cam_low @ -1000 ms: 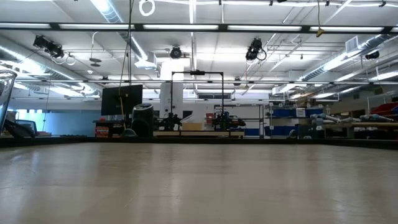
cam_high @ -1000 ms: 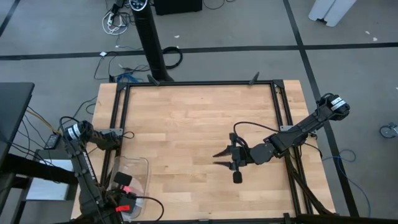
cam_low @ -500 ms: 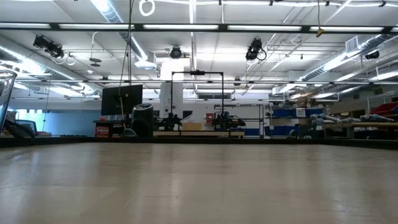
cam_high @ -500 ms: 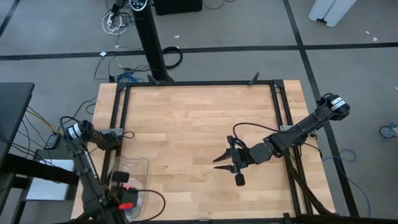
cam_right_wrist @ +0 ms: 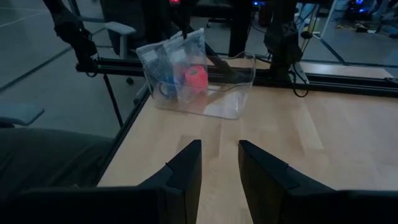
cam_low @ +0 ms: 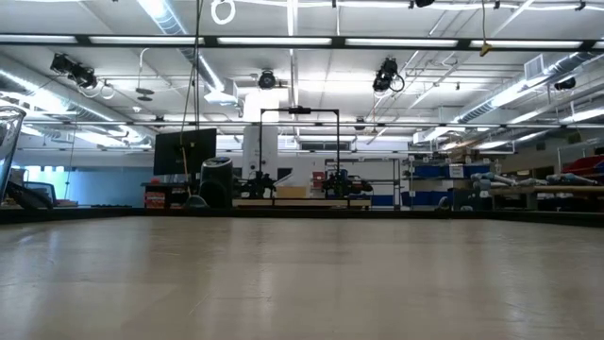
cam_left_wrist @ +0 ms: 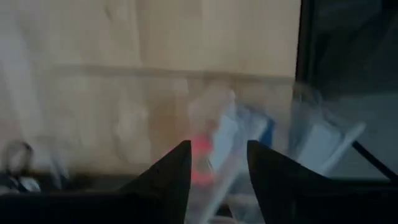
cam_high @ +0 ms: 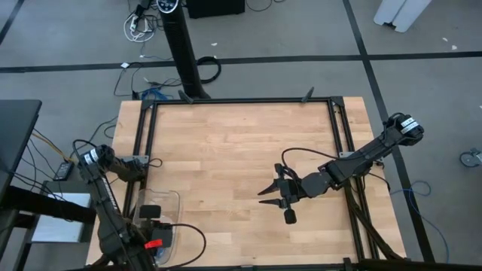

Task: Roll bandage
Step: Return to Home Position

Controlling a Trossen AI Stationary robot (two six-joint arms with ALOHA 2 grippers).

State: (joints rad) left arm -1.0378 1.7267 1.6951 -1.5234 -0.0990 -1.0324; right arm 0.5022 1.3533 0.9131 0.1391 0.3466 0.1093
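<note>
The bandage [cam_right_wrist: 194, 79] is a small pink-red roll lying inside a clear plastic container [cam_right_wrist: 233, 93] at the table's near left corner, next to a small blue object [cam_right_wrist: 166, 84]. My left gripper [cam_left_wrist: 217, 149] hangs over the container [cam_high: 175, 198], pointing down, open. The roll [cam_left_wrist: 200, 163] shows blurred below and between its fingers, apart from them. In the high view the left gripper [cam_high: 152, 214] hides the roll. My right gripper [cam_high: 265, 190] stands open over the table's middle, pointing toward the container, nothing between its fingers [cam_right_wrist: 186, 163].
A clear bag [cam_right_wrist: 171, 53] stands in the container behind the roll. A black frame [cam_high: 241, 101] runs along the table's far edge and both sides. Cables trail from the right arm [cam_high: 301, 154]. Bare wood lies between the container and my right gripper.
My left gripper has moved a little up and toward the table's far edge over the container, rolling about its own line. The red roll that showed beside it in the high view is now hidden under it. My right arm has kept still.
</note>
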